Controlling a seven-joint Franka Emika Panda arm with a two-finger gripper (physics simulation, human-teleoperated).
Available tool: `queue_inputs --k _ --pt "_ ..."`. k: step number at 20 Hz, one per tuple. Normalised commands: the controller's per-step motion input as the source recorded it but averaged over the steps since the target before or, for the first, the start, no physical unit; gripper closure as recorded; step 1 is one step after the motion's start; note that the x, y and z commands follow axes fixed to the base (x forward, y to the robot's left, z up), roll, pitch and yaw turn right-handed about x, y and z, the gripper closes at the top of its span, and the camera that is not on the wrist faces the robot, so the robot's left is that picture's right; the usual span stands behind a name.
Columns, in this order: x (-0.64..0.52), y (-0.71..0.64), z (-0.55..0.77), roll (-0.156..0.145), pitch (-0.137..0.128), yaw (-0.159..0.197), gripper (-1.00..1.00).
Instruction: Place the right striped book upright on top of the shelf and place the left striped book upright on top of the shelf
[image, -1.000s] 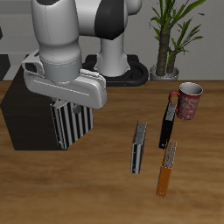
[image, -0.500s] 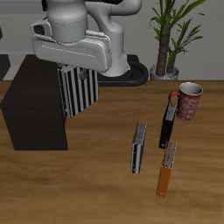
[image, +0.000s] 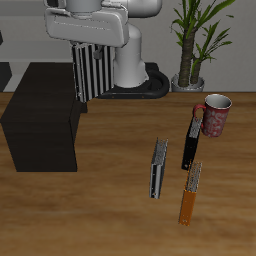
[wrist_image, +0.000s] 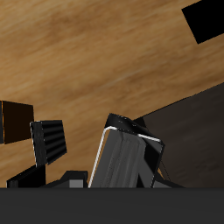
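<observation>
**One striped book aloft, its twin waiting on the wood**

A wooden table (image: 110, 215) fills the room's foreground, with a potted plant (image: 195, 40) at about one o'clock and a red patterned mug (image: 216, 114) just in front of it. At nine o'clock sits the shelf (image: 40, 115), a low black box with a flat top that is bare.

The gripper (image: 88, 45) hangs high at eleven o'clock, above the shelf's inner edge, its fingers clamped on the right striped book (image: 95, 70), which hangs upright with the stripes running vertically. The hold is at the book's upper edge. The wrist view shows the same book (wrist_image: 122, 157) from above, with the dark shelf (wrist_image: 188, 122) beside and beneath it.

The left striped book (image: 158, 167) stands on its edge on the table near centre, well apart from the shelf.

Both look thin, stiff and light; I would judge them easy to lift but quick to topple when set down on a narrow edge. A pinch across the covers near the top edge looks the sensible hold.

Counted: two striped books, one black book, one orange book (image: 190, 192), one mug, one plant, one shelf.
</observation>
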Motion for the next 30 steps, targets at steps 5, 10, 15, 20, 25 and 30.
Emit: queue_inputs --k 5,10,15,20,25,30 --pt "-0.55 -0.18 0.07 -0.047 -0.045 -0.021 1.0" --pt "-0.54 0.02 -0.02 0.027 -0.077 0.024 1.0" --pt "-0.25 -0.15 -0.07 -0.012 0.01 -0.019 1.0" --pt "-0.42 -0.4 0.05 -0.071 -0.022 -0.095 1.0" --pt "-0.45 -0.21 0.11 -0.03 -0.034 -0.017 1.0" --pt "-0.29 -0.27 0.04 -0.063 0.013 -0.024 1.0"
